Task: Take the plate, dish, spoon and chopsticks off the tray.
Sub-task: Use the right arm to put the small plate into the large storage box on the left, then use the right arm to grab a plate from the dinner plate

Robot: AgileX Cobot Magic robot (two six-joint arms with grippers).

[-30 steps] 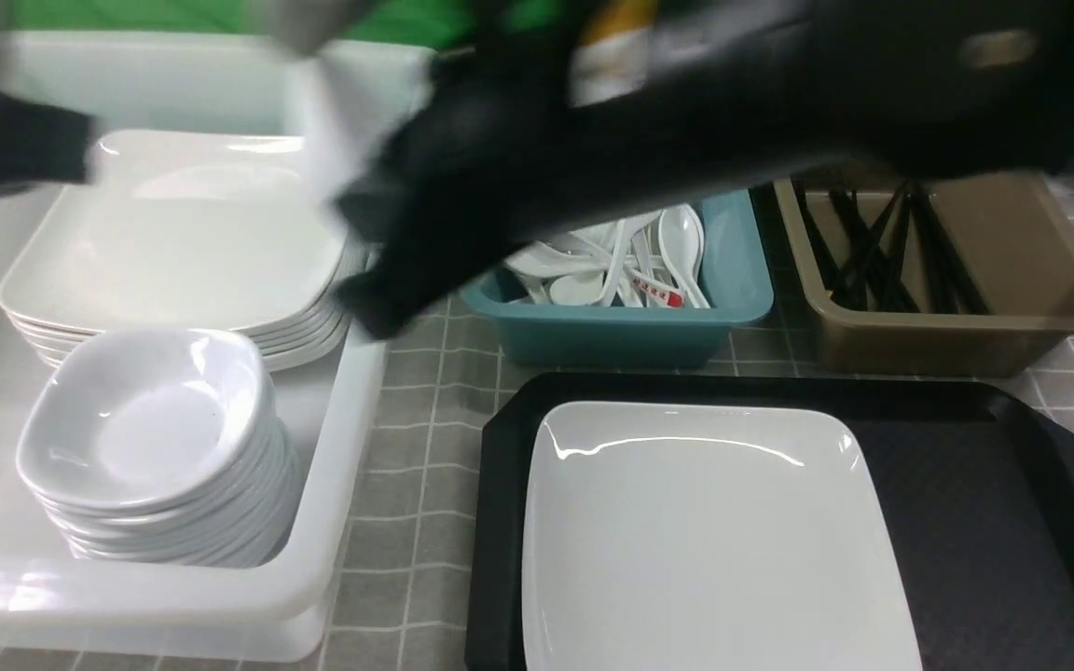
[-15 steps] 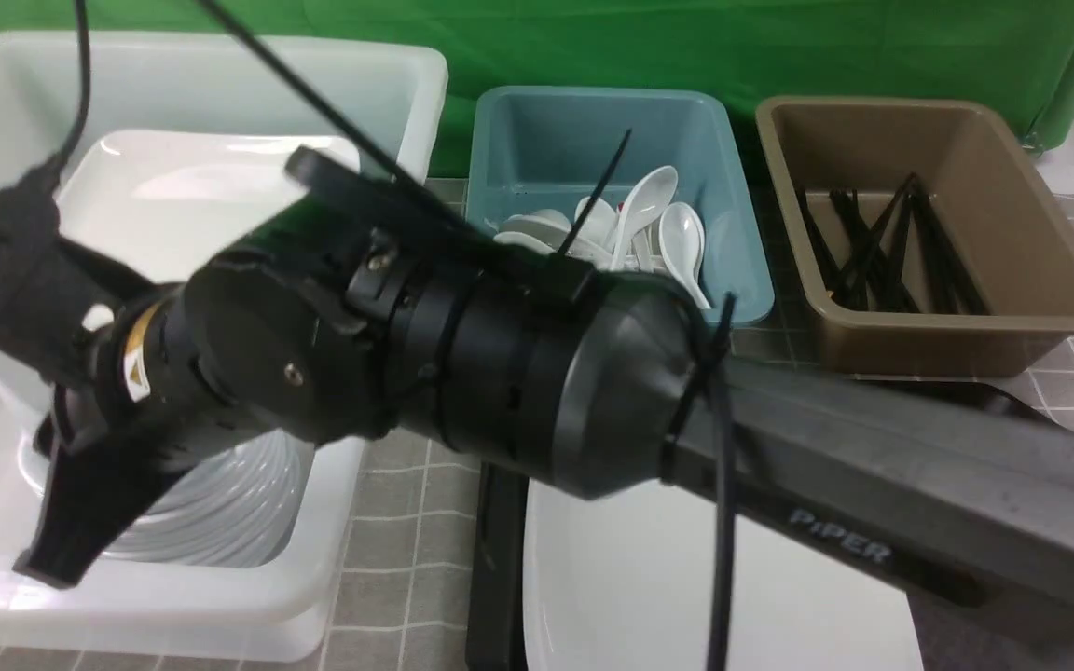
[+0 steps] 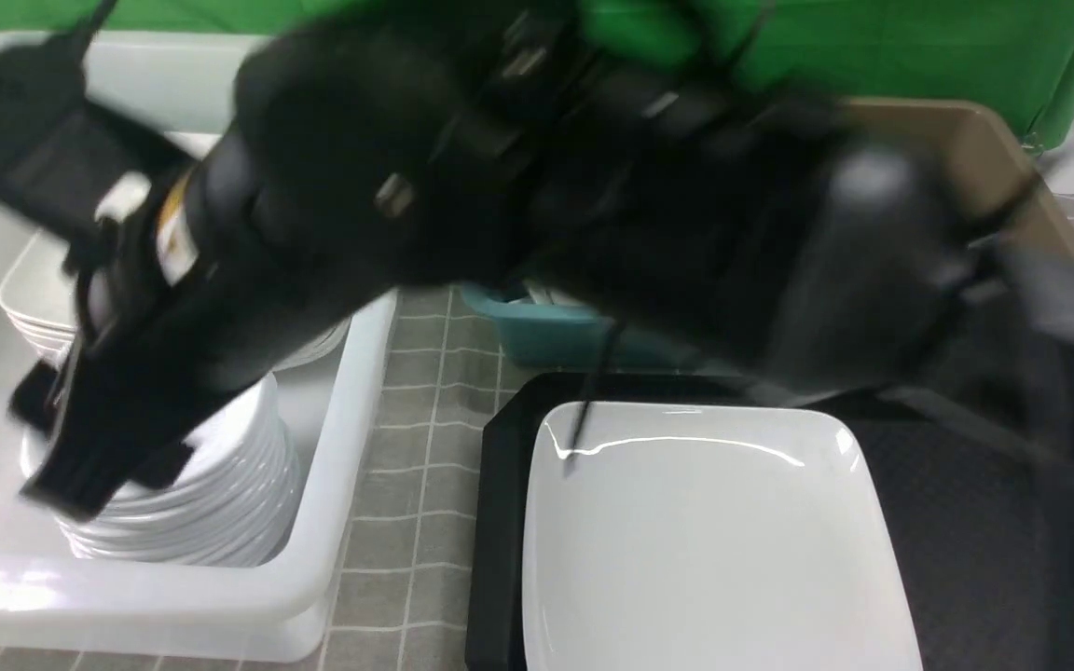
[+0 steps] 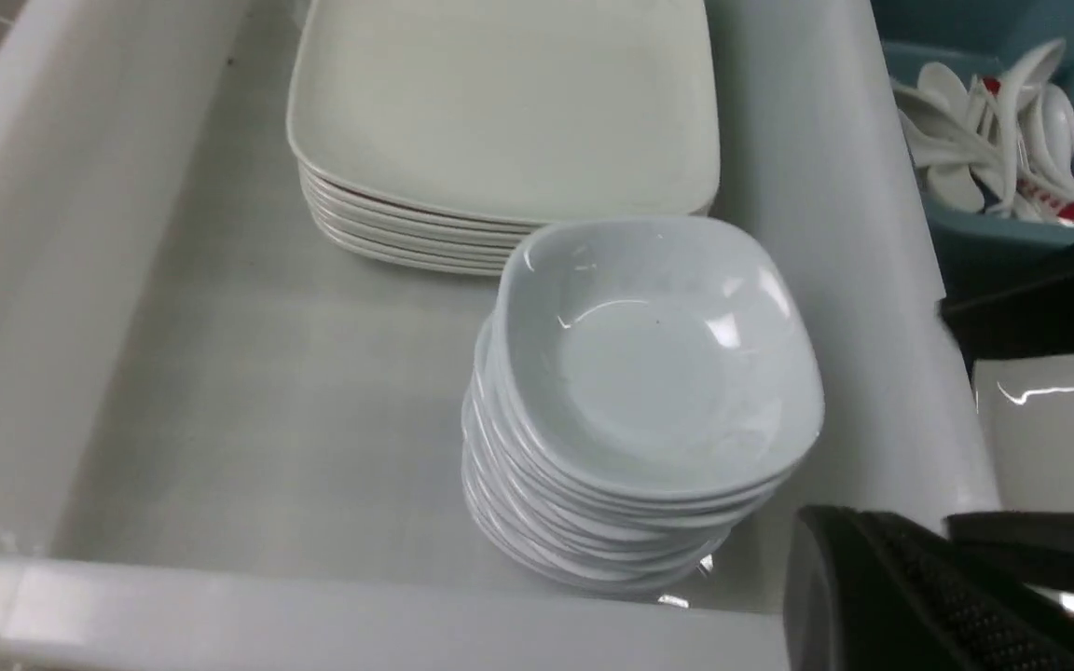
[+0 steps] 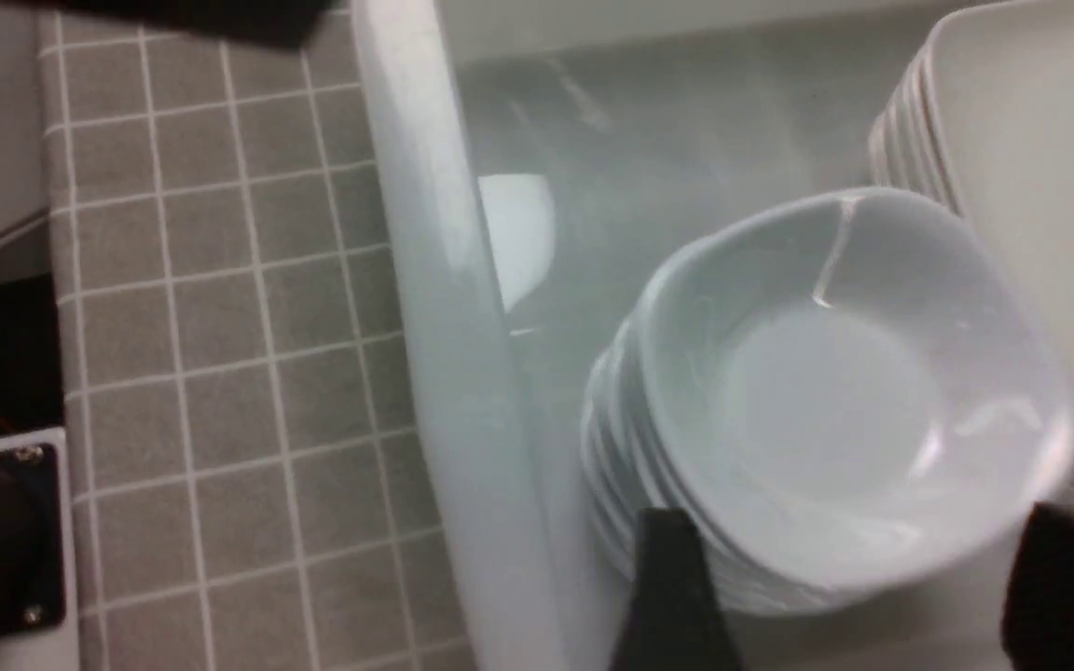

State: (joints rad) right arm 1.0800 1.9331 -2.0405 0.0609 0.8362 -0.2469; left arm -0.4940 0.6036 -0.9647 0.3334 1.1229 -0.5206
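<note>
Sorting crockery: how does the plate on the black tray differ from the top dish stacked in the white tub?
The plate is wide and flat; the top dish is small and deep. The plate lies on the tray; the top dish crowns a stack in the white tub. Both are glossy white.

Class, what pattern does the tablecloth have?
The tablecloth is grey with a white grid, clearest in the right wrist view.

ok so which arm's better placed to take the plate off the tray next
Probably left. The plate lies at the left of the tray, and the left gripper is shut, empty, close by it. The right gripper is stretched across into the white bin, jaws open above the top dish.
</note>
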